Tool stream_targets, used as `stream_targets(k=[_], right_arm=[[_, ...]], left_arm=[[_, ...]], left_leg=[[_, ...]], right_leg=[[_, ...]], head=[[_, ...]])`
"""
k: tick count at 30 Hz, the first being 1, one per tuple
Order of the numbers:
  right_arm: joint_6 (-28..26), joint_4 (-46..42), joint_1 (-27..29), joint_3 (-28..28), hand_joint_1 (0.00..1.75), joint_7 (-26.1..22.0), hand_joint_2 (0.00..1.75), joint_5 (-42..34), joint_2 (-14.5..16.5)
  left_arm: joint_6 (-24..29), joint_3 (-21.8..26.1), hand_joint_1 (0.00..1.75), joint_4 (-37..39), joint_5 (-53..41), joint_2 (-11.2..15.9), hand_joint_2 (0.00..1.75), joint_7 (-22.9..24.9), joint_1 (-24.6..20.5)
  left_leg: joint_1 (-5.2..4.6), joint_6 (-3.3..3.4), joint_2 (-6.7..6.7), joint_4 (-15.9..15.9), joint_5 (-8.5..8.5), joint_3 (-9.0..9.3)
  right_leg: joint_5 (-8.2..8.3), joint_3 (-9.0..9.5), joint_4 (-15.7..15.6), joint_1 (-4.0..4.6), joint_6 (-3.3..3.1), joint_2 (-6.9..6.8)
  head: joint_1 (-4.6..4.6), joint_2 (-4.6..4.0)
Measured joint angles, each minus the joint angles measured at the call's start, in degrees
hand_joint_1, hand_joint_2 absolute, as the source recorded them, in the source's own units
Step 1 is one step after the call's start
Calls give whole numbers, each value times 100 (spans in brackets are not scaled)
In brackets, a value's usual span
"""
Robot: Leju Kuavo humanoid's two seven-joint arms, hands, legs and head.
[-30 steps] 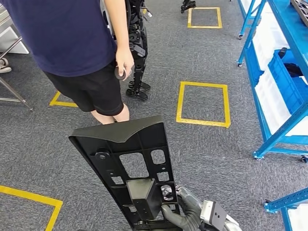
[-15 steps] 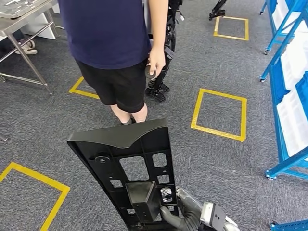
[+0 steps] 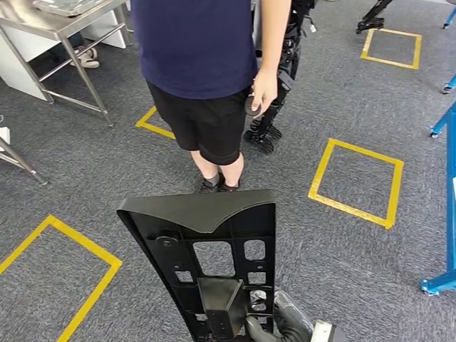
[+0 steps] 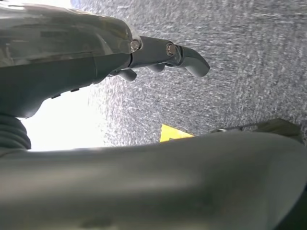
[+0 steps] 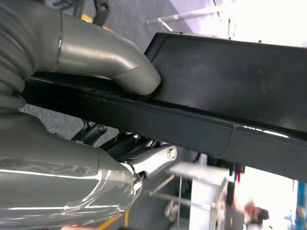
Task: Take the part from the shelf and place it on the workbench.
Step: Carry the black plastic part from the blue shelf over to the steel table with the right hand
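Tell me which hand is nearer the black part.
Right. The right hand grips the black part at its lower edge, thumb pressed on its face. The left hand hangs apart over the carpet, holding nothing.

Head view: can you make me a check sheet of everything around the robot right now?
Surface: grey carpet floor with yellow tape squares.
Job's things: black plastic part, carried upright above the floor; a metal workbench stands at the far left.
Clutter: nothing seen.
Robot hands: right robot hand grips the part's lower edge, its thumb pressing on the part's textured face; left robot hand holds nothing, its fingers hanging above the carpet.
Cables: nothing seen.
Surroundings: a person in a dark shirt and shorts stands ahead; blue shelf frame at the right.
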Motion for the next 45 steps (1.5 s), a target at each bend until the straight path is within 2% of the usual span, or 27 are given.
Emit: stream_targets(k=[2, 4, 6, 8, 10, 11, 13, 14, 16, 17, 18, 19, 21, 23, 25, 26, 28, 29, 31, 32, 33, 35, 37, 38, 41, 43, 45], right_arm=[[-53, -40, 55, 24, 175, -3, 175, 2, -43], [-121, -85, 96, 57, 175, -10, 175, 1, -73], [-201, -133, 134, 87, 175, -23, 175, -6, -107], [-265, -166, 152, 111, 175, -33, 175, -15, -142], [-295, -186, 139, 137, 175, -36, 175, -26, -164], [-297, -192, 120, 151, 175, -31, 175, -40, -172], [-256, -177, 39, 174, 175, -1, 175, -102, -182], [-203, -144, -22, 182, 175, 24, 175, -138, -185], [-56, -37, -157, 186, 175, 80, 175, -187, -177], [14, 18, -220, 186, 175, 106, 175, -197, -168], [71, 67, -276, 186, 175, 126, 175, -203, -156], [118, 109, -325, 185, 175, 139, 175, -205, -144], [182, 177, -398, 185, 175, 152, 175, -204, -118], [225, 223, -440, 183, 175, 166, 175, -199, -97], [251, 247, -474, 181, 175, 180, 175, -195, -69], [257, 252, -491, 180, 175, 184, 175, -196, -52], [265, 257, -503, 179, 175, 187, 175, -199, -10], [267, 264, -499, 178, 175, 188, 175, -199, 3], [276, 284, -481, 178, 175, 190, 175, -194, 19], [280, 294, -473, 178, 175, 191, 175, -191, 25], [284, 301, -469, 178, 175, 191, 175, -189, 30], [287, 306, -465, 178, 175, 191, 175, -186, 44], [290, 307, -461, 177, 175, 193, 175, -184, 52], [291, 307, -458, 177, 175, 195, 175, -178, 55], [292, 303, -452, 181, 175, 199, 175, -141, 60], [286, 294, -436, 182, 175, 200, 175, -126, 63], [273, 287, -387, 182, 175, 203, 175, -122, 61]], left_arm=[[1, -10, 0, 0, -1, -5, 175, -3, 10], [-1, -20, 0, 0, -17, -8, 175, 1, 25], [-2, -32, 0, 0, -40, -29, 175, 4, 13], [-3, -38, 0, 0, -50, -49, 175, 5, 2], [-7, -38, 0, 1, -51, -50, 175, 7, 12], [-14, -38, 0, 2, -51, -50, 175, 7, 12], [-35, -37, 0, 2, -40, -48, 175, 11, -18], [-45, -35, 0, 2, -22, -47, 175, 13, -40], [-57, -28, 0, 1, 20, -45, 175, 14, -71], [-61, -23, 0, 2, 39, -45, 175, 14, -75], [-62, -18, 0, 2, 51, -45, 175, 14, -75], [-62, -14, 0, 1, 64, -45, 175, 13, -75], [-62, -9, 0, 1, 81, -45, 175, 7, -79], [-61, -3, 0, 2, 90, -45, 175, -2, -69], [-59, 4, 0, 2, 98, -35, 175, -7, -32], [-59, 7, 0, 2, 100, -31, 175, -9, -14], [-58, 10, 0, 2, 102, -22, 175, -15, -14], [-58, 12, 0, 2, 103, -27, 175, -19, -23], [-60, 15, 0, 2, 108, -26, 175, -23, -30], [-63, 17, 0, 2, 111, -26, 175, -22, -19], [-68, 18, 0, 2, 116, -26, 175, -20, -3], [-76, 19, 0, 2, 121, -25, 175, -17, 21], [-79, 20, 0, 3, 121, -25, 175, -17, 12], [-79, 21, 0, 3, 121, -25, 175, -17, 6], [-80, 22, 0, 4, 121, -22, 175, -9, 21], [-79, 24, 0, 4, 120, -18, 175, -3, 21], [-83, 25, 0, 4, 120, -17, 175, -2, 3]], left_leg=[[62, -49, 36, 249, 10, -131], [101, -71, 138, -317, 369, 138], [71, -73, 404, -970, 617, 450], [10, -38, 538, -1161, 618, 525], [-5, 44, 436, -1189, 627, 531], [-2, 92, 380, -1210, 637, 546], [18, 185, 270, -1244, 663, 575], [9, 216, 211, -1246, 664, 576], [-16, 246, 78, -1244, 662, 583], [-30, 253, 3, -1243, 659, 593], [-40, 256, -77, -1242, 656, 608], [-46, 257, -161, -1240, 652, 625], [-52, 245, -321, -1227, 638, 632], [-40, 201, -456, -1222, 637, 598], [-27, 142, -562, -1229, 638, 577], [-35, 112, -518, -1204, 610, 568], [-42, 45, -272, -910, 418, 433], [-28, 5, -123, -595, 259, 272], [34, -72, 3, 99, 7, -98], [64, -104, 28, 266, 5, -197], [91, -129, 52, 205, 116, -184], [124, -159, 203, -463, 524, 120], [83, -117, 463, -1050, 749, 384], [55, -73, 543, -1151, 749, 422], [28, 69, 433, -1179, 719, 428], [53, 156, 312, -1222, 731, 466], [58, 216, 181, -1232, 728, 482]], right_leg=[[-22, 11, 1, -4, 12, -137], [-51, 46, 1, -12, 44, -257], [-87, 86, 4, -1, 103, -359], [-115, 124, -5, 11, 169, -455], [-141, 184, -30, -13, 237, -528], [-186, 198, -3, -30, 264, -461], [-436, 44, 369, -46, 278, -173], [-612, -137, 731, -40, 266, -24], [-835, -527, 1432, -19, 248, 86], [-791, -623, 1556, -4, 235, 99], [-630, -613, 1446, 9, 215, 115], [-389, -509, 1137, 21, 189, 158], [-1, -229, 393, 30, 135, 398], [81, -96, 43, 38, 108, 558], [73, -67, -10, 35, 83, 465], [75, -48, -31, 22, 57, 398], [71, -7, -70, -13, 6, 241], [56, 9, -74, -14, -10, 159], [20, 36, -73, -18, -9, -11], [-2, 55, -73, -23, 2, -89], [-24, 82, -73, -32, 17, -158], [-80, 160, -73, -50, 61, -284], [-136, 225, -72, -35, 129, -392], [-156, 249, -79, -21, 164, -441], [-212, 345, -121, -21, 257, -542], [-404, 277, 130, -38, 285, -304], [-744, -74, 831, -30, 265, 6]], head=[[0, 0], [0, 0], [2, 0], [5, 1], [6, 1], [8, 1], [21, 0], [28, 0], [33, 0], [33, 0], [33, 0], [33, 0], [33, 0], [31, 1], [29, 1], [25, 1], [17, 1], [13, 1], [13, 0], [13, 0], [13, 0], [13, 0], [12, 1], [12, 1], [18, 1], [25, 0], [34, 1]])
